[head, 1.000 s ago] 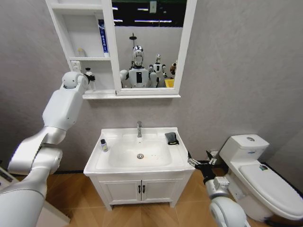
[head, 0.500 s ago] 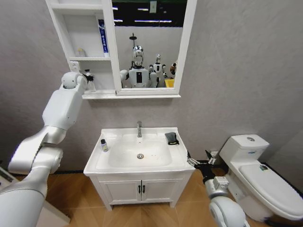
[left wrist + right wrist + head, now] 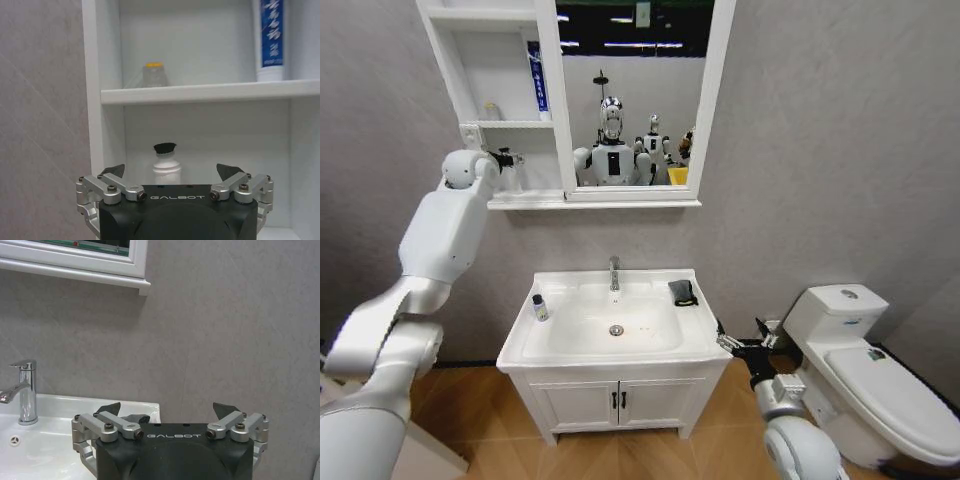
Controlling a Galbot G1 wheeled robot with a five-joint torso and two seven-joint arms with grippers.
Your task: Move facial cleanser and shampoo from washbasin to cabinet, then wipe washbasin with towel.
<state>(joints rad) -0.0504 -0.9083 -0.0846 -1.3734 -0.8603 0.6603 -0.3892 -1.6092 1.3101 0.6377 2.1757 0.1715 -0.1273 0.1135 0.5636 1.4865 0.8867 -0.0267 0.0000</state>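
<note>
I saw my left pincer (image 3: 170, 172) released just before a small white black-capped bottle (image 3: 165, 164) on the white open-shelf cabinet's (image 3: 490, 60) lowest shelf. My right pincer (image 3: 167, 410) hung released beside the white ceramic washbasin (image 3: 610, 325), where another small bottle (image 3: 539, 307) and dark grey towel (image 3: 683, 292) lay.

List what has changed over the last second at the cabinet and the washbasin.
The left tool, open, has drawn back slightly from the small white black-capped bottle standing on the white cabinet's lower shelf. The right tool stays low beside the white ceramic washbasin; the small dark-capped bottle and dark towel lie unchanged.
</note>
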